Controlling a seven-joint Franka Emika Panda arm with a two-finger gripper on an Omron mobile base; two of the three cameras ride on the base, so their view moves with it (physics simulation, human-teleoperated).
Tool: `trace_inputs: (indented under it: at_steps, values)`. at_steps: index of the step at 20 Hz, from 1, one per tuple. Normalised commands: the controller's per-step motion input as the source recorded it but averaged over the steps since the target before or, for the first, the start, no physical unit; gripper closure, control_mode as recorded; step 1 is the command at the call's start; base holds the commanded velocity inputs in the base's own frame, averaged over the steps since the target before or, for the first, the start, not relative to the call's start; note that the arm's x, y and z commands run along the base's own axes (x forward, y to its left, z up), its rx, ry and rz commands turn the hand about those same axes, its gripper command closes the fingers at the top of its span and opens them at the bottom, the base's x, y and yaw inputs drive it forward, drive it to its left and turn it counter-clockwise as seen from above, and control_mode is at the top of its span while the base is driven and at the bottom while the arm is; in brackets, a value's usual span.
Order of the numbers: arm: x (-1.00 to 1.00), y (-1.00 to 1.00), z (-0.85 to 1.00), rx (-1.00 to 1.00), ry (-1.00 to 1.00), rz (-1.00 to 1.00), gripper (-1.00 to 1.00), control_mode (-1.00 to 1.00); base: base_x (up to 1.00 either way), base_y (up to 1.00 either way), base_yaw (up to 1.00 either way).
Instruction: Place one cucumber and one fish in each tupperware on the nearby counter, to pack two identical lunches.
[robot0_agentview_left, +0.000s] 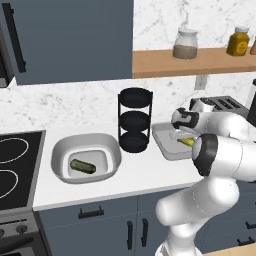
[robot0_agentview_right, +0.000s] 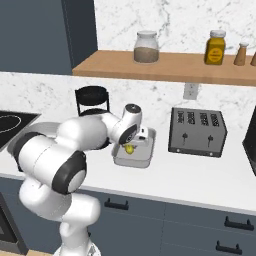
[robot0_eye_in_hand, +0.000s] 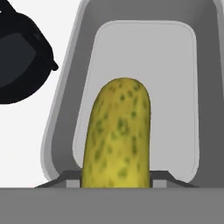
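My gripper (robot0_agentview_left: 181, 137) (robot0_agentview_right: 131, 144) is shut on a yellow-green cucumber (robot0_agentview_left: 187, 142) (robot0_agentview_right: 129, 149) (robot0_eye_in_hand: 118, 135). It holds the cucumber just over the light-grey tupperware tray (robot0_agentview_left: 162, 136) (robot0_agentview_right: 136, 160) (robot0_eye_in_hand: 144, 57), pointing along the tray's length. Whether the cucumber touches the tray floor I cannot tell. To the left on the counter (robot0_agentview_left: 142, 175), a dark green cucumber (robot0_agentview_left: 82, 166) lies inside the wide white tupperware tub (robot0_agentview_left: 62, 150). The fish are out of view.
A black three-tier round rack (robot0_agentview_left: 135, 120) (robot0_agentview_right: 91, 97) (robot0_eye_in_hand: 17, 57) stands between the tub and the tray. A toaster (robot0_agentview_right: 196, 131) sits right of the tray. The black stovetop (robot0_agentview_left: 15, 160) is at far left. A wooden shelf (robot0_agentview_right: 165, 67) with jars hangs above.
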Motion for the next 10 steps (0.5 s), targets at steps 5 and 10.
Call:
trace_inputs:
  at_steps: [5, 10]
  values:
    - [0.40, -0.02, -0.31, 0.00, 0.01, -0.03, 1.00, -1.00, 0.00, 0.00, 0.00]
    - [0.40, 0.00, -0.31, 0.00, 0.00, -0.03, 1.00, -1.00, 0.00, 0.00, 0.00]
